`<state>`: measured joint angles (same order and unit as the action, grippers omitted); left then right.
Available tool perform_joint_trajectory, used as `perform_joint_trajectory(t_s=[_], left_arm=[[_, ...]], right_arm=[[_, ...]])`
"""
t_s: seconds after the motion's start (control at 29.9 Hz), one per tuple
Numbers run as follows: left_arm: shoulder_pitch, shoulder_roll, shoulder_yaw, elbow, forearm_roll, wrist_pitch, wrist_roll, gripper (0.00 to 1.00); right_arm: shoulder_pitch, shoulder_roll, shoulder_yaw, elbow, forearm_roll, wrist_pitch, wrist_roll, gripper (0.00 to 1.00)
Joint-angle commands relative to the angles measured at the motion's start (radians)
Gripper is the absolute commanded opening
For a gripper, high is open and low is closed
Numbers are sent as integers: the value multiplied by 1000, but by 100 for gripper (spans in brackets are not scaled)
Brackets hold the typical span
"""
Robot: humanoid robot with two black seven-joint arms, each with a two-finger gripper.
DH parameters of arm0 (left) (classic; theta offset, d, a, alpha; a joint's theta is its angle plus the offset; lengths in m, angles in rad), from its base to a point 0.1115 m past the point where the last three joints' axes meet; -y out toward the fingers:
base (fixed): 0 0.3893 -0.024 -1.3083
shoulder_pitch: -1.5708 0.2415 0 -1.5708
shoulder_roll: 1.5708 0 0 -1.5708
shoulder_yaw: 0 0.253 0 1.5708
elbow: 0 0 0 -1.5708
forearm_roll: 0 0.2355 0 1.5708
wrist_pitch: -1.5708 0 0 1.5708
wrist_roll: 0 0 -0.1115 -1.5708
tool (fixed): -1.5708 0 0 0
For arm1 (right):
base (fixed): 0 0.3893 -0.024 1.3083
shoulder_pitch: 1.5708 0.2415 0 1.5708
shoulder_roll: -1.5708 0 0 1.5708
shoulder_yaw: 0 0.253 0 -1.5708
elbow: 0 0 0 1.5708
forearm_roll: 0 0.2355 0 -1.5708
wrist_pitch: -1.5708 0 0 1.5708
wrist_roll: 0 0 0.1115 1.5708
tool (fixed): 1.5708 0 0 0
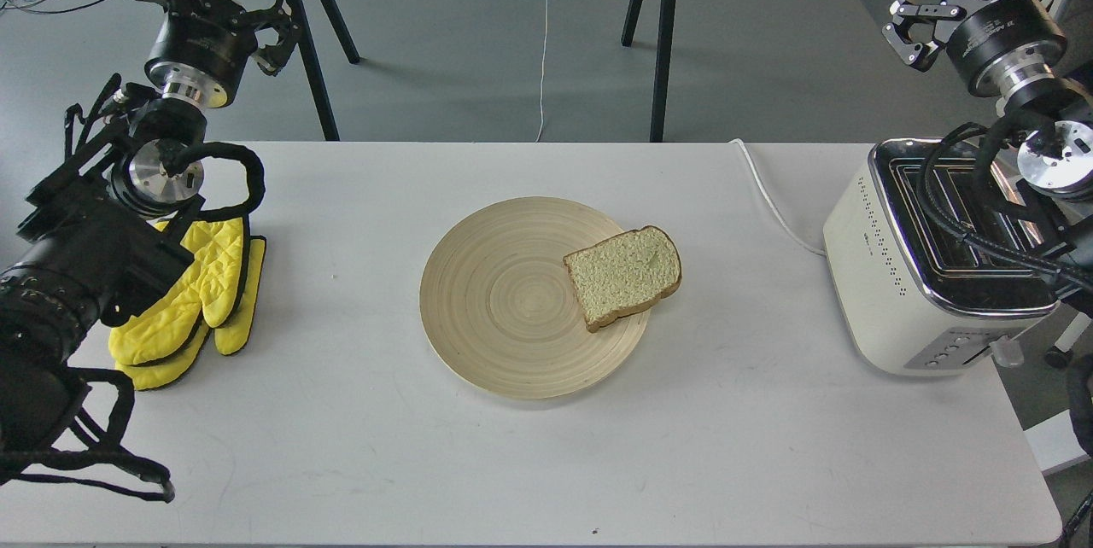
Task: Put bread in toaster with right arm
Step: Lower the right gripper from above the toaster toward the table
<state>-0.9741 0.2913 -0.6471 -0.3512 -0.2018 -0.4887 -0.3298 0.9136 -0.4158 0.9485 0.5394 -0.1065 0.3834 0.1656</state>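
Note:
A slice of bread (pixel 623 276) lies flat on the right side of a round wooden plate (pixel 504 300), its crust reaching just past the rim. The cream toaster (pixel 897 283) stands at the table's right end; my right arm's cables and a silver joint cross over its chrome top and hide part of the slots. Raised behind the toaster, far up and right of the bread, my right gripper (pixel 912 29) is open and holds nothing. At the upper left my left gripper (pixel 275 40) also looks open and empty, well away from the plate.
Yellow oven mitts (pixel 192 309) lie at the left beside my left arm. A white power cord (pixel 773 202) runs from the toaster to the table's far edge. Another table's black legs (pixel 657 36) stand behind.

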Motion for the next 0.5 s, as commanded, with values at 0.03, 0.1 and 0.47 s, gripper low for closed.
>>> perform_joint_trajectory(t_s=[0.03, 0.1, 0.47], left_arm=[[1, -1, 1, 0, -1, 0, 2, 100], [0, 2, 1, 0, 1, 0, 2, 100], [2, 0, 1, 0, -1, 0, 0, 100]], right_arm=[[4, 0, -10, 5, 1, 2, -2, 99], [5, -1, -11, 5, -2, 2, -2, 99], [1, -86, -286, 255, -140, -96, 12, 98]])
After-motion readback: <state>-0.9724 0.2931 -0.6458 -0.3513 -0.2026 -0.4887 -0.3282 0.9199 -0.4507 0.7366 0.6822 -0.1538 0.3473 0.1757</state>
